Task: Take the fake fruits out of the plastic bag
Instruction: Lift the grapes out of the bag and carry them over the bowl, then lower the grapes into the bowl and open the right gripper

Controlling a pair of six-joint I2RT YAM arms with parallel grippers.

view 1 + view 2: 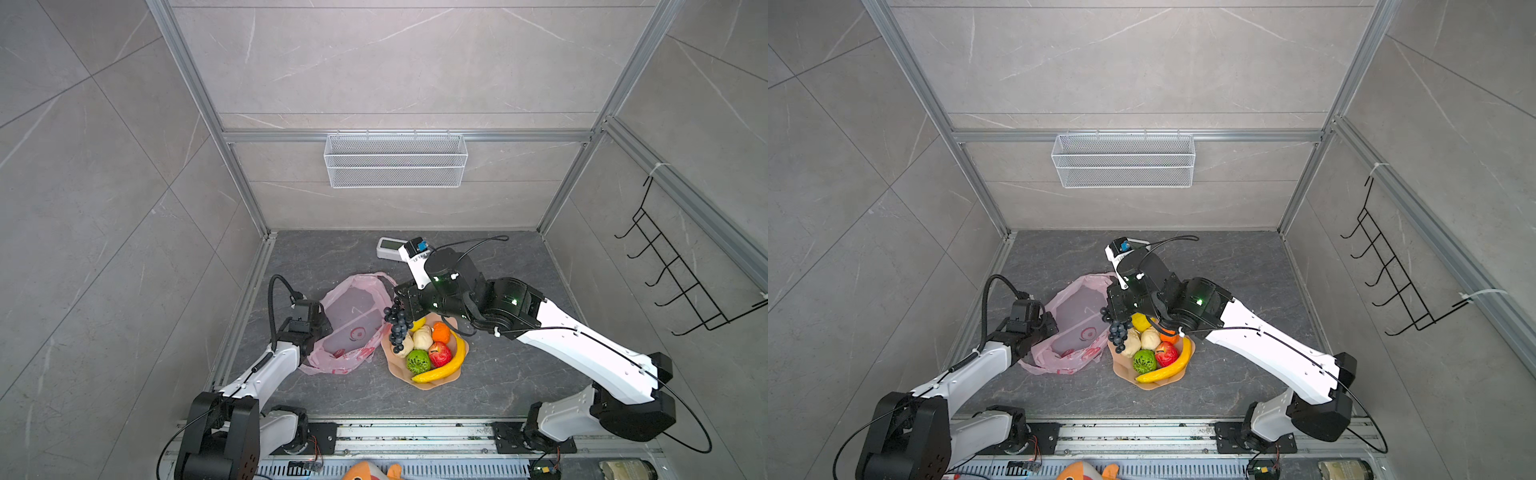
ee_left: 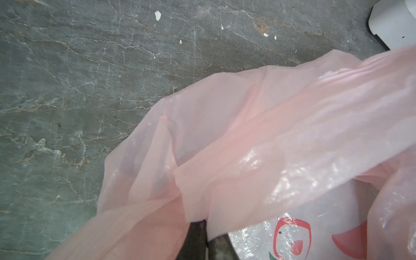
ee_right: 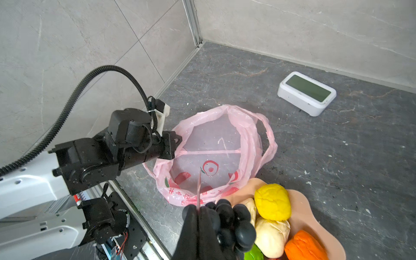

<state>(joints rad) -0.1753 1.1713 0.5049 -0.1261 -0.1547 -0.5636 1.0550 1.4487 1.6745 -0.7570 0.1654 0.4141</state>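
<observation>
The pink plastic bag (image 1: 353, 320) (image 1: 1075, 324) lies open and slack on the dark table, and no fruit shows inside it. My left gripper (image 1: 327, 328) (image 2: 206, 225) is shut on the bag's left rim. My right gripper (image 1: 394, 305) (image 3: 198, 211) is shut on the dark grape bunch (image 1: 398, 326) (image 3: 234, 222), which hangs over the left edge of the peach bowl (image 1: 432, 383). In the bowl lie a banana (image 1: 453, 361), a red apple (image 1: 439, 353), a green bumpy fruit (image 1: 417, 360), an orange (image 1: 440, 332), a lemon (image 3: 272, 201) and two beige lumps (image 1: 423, 337).
A white device with a green screen (image 1: 388, 248) (image 3: 307, 93) sits behind the bag near the back wall. A wire basket (image 1: 395, 160) hangs on the back wall and a black hook rack (image 1: 673, 270) on the right wall. An orange plush toy (image 1: 370, 471) peeks in at the front rail.
</observation>
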